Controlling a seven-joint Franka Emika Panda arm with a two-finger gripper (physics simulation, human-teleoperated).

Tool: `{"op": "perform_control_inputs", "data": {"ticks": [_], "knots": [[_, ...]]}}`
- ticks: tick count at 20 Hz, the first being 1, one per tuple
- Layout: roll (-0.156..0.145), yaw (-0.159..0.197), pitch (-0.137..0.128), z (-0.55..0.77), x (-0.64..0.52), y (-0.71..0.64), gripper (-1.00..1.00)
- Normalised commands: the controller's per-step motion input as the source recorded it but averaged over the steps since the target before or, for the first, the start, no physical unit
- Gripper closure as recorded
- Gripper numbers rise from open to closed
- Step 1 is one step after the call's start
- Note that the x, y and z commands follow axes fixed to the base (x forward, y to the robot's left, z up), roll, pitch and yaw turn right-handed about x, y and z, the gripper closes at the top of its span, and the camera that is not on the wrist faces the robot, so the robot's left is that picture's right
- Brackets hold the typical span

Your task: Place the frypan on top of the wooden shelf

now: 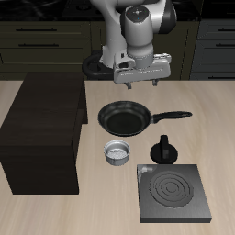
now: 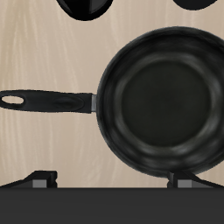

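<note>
Hovering above frypan (image 1: 123,117), jaws spread and empty.
Frypan rests on counter (image 1: 211,101) beside wooden shelf (image 1: 44,128), handle (image 2: 48,101) pointing away from it; metal bowl (image 1: 118,152) nearer counter's front edge.

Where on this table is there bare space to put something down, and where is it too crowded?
Bare wood lies between the frypan and the table's back edge, under the raised claw, and beyond the pan's handle tip. The top of the wooden shelf is bare too. It is crowded nearer the front edge: small metal bowl, black knobbed object and stove plate sit close together.
</note>
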Motion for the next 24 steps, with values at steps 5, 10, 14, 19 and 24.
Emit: {"op": "perform_control_inputs", "data": {"ticks": [5, 10, 14, 19, 24], "knots": [[-0.016, -0.006, 0.011, -0.25, -0.02, 0.00, -1.00], [-0.006, 0.034, 0.002, -0.25, -0.08, 0.05, -1.00], [0.017, 0.060, -0.009, -0.24, -0.04, 0.05, -1.00], [0.004, 0.051, 0.023, -0.28, 0.06, 0.06, -1.00], [-0.005, -0.001, 0.025, -0.22, 0.03, -0.03, -1.00]]}}
